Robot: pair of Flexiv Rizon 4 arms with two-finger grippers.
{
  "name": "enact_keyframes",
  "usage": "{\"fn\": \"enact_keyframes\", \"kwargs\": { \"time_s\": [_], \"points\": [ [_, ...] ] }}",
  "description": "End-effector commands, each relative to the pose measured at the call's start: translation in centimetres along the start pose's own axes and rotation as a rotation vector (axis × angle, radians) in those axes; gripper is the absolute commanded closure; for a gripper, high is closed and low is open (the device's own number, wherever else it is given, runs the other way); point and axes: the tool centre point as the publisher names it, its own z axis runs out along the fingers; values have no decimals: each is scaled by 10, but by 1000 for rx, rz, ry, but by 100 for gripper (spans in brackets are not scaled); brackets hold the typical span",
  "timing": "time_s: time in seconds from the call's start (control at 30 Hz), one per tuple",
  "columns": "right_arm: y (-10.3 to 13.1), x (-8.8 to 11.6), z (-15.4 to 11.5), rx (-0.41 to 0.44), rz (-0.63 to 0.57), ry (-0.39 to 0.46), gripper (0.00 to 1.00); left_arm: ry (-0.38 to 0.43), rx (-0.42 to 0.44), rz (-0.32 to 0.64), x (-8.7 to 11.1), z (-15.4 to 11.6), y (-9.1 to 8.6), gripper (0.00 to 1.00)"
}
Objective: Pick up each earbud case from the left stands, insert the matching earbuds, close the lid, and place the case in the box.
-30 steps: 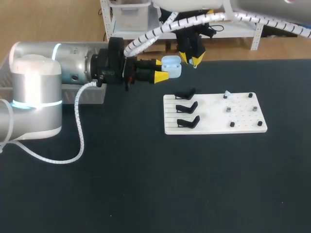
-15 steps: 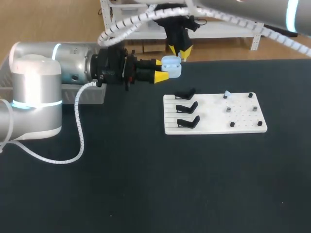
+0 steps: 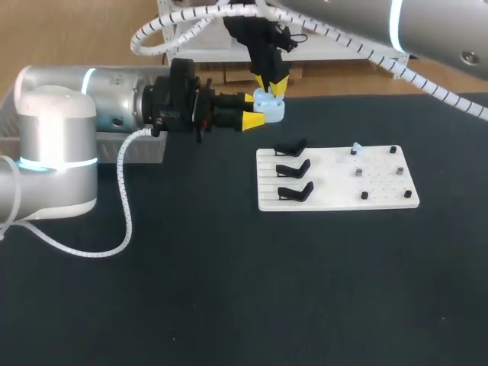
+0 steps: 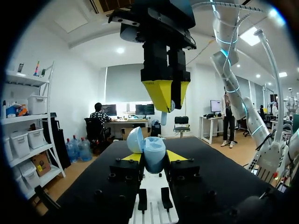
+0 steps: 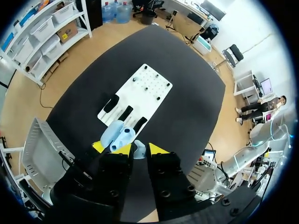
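Note:
An open light blue earbud case [image 3: 270, 109] hangs above the table's far edge, its lid up, with my left gripper [image 3: 255, 109] shut on its body; the left wrist view shows the case [image 4: 152, 151] between the yellow tips. Directly above it my right gripper [image 3: 273, 85] points down, shut on a small pale earbud [image 5: 139, 150]. From the left wrist view the right gripper [image 4: 166, 95] hangs just over the open case. A second pale blue earbud [image 3: 356, 146] sits on a peg of the white board [image 3: 381, 200].
Three black stands [image 3: 293, 169] line the white board's left side, all bare, and small dark pegs dot its right side. A grey box [image 3: 145, 151] lies at the far left behind my left arm.
My right gripper has swung left from beside the case to directly above it. The left arm and the case have not moved.

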Motion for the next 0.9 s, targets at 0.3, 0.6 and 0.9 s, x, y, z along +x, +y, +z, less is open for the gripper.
{"fn": "enact_keyframes", "kwargs": {
  "time_s": [0.3, 0.6, 0.9],
  "points": [
    [1, -2, 5, -14, 7, 21, 100, -2, -6, 3, 1, 0, -2, 100],
    [5, -2, 12, -19, 10, 30, 100, -2, -6, 3, 1, 0, -2, 100],
    [6, -5, 15, -32, 21, 37, 100, -2, -6, 3, 1, 0, -2, 100]
  ]
}}
